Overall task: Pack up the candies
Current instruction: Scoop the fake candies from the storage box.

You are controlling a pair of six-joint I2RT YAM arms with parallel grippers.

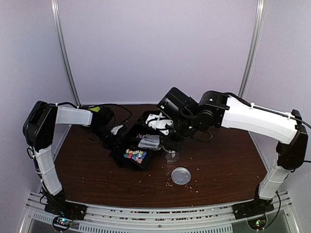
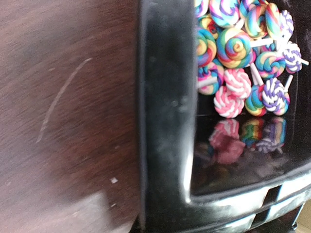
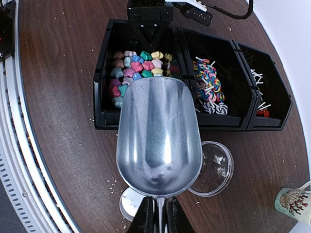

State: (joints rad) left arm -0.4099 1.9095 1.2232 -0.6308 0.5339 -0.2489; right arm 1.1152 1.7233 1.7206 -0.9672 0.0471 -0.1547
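Perhaps twenty pastel candies (image 3: 138, 65), upper centre, fill one of three black bins (image 3: 102, 92); right gripper (image 3: 158, 216) clamps scoop (image 3: 159, 136); left gripper (image 3: 147, 26) unreadable.

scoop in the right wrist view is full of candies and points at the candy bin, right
Not full: the right wrist view shows the scoop empty, bare metal inside. It does point at the bin, where the candies lie.

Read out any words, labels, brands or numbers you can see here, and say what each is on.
None can be read in any view. The black bins, the metal scoop, the clear cup and the patterned mug show no lettering.
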